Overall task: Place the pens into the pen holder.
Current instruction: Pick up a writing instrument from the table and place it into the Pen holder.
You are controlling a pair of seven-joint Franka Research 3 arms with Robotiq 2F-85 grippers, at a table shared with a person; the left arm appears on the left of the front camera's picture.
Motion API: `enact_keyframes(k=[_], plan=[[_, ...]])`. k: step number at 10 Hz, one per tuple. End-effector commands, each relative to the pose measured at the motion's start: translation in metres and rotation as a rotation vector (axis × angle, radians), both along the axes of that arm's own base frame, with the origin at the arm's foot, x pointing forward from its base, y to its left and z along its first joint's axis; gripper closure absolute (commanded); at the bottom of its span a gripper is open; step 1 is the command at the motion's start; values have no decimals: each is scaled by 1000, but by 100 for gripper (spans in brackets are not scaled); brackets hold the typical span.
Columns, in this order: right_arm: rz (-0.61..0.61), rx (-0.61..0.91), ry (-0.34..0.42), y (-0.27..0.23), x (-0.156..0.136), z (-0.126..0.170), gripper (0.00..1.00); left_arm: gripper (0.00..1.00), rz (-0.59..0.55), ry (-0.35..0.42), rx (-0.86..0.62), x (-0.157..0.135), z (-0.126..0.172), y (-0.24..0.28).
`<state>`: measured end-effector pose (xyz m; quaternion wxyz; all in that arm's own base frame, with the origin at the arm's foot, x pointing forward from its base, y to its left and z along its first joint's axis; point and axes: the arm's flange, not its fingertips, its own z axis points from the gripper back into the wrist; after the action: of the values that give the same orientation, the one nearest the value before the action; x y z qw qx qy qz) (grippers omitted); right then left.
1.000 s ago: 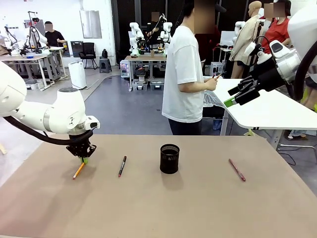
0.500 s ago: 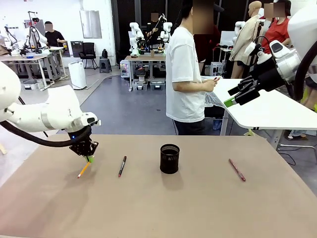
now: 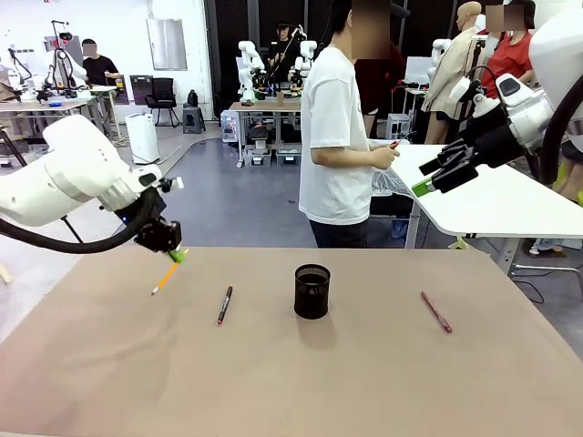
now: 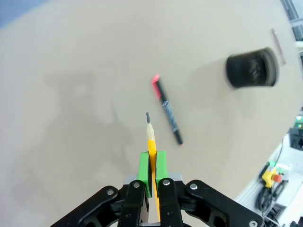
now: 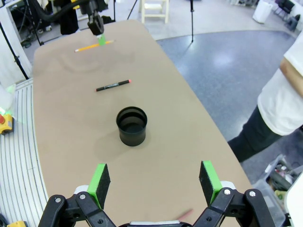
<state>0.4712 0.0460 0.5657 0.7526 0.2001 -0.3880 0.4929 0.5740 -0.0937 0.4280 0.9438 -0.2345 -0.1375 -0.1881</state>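
Note:
My left gripper (image 3: pixel 173 254) is shut on the orange-yellow pen (image 3: pixel 165 278), which hangs tilted above the table's left part, tip up. In the left wrist view the green pads (image 4: pixel 161 166) pinch this pen (image 4: pixel 151 137). The dark pen with a red end (image 3: pixel 224 305) (image 4: pixel 166 116) lies flat between it and the black mesh pen holder (image 3: pixel 311 291) (image 4: pixel 251 68) at the table's middle. A pinkish-red pen (image 3: pixel 435 311) lies right of the holder. My right gripper (image 3: pixel 435 175) (image 5: pixel 154 182) hangs open and high at the right.
A person in a white T-shirt (image 3: pixel 339 137) stands beyond the table's far edge, side-on. A white table (image 3: pixel 492 196) stands at the back right under my right arm. The brown tabletop (image 3: pixel 301 382) is bare toward the front.
My left gripper has lifted the orange-yellow pen off the table and carried it up and toward the far edge. The right arm has not moved.

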Motion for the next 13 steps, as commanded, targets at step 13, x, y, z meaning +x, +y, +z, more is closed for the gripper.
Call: enact_keyframes(k=[13], plan=[[-3, 4, -3, -1, -1, 2, 0, 100, -191, -485, -264, -53, 49, -18]])
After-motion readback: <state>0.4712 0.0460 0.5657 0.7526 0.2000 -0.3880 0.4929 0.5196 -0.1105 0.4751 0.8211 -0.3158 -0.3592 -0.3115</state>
